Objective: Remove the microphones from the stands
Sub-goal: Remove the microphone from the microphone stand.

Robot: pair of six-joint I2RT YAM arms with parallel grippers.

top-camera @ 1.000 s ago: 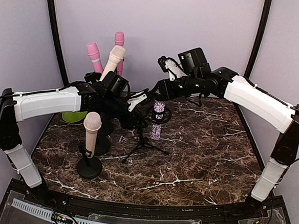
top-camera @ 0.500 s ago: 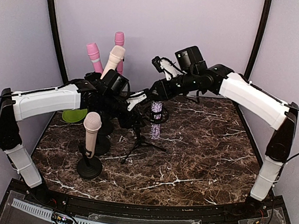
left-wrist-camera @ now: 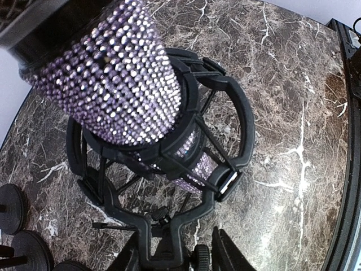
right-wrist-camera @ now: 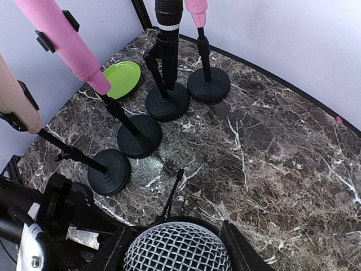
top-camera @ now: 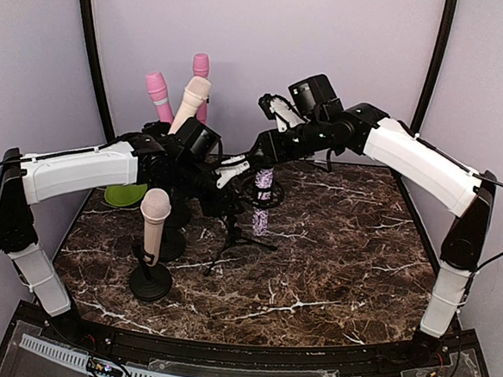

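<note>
Microphone [top-camera: 264, 189], purple rhinestone body, mesh head: frame centre, seated in black shock mount [left-wrist-camera: 228, 121] atop tripod stand [top-camera: 235, 239]. Right gripper [right-wrist-camera: 177, 254] clamped on mesh head. Left gripper [left-wrist-camera: 180, 257] closed around stand stem below the mount. Beige microphone [top-camera: 154, 216] on round-base stand, lower left

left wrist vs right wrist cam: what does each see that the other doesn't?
Left wrist only: rhinestone body of the microphone, inside the shock mount of the stand. Right wrist only: its mesh head between the right gripper fingers, green plate, pink microphones. Both: marble table, round stand bases.
</note>
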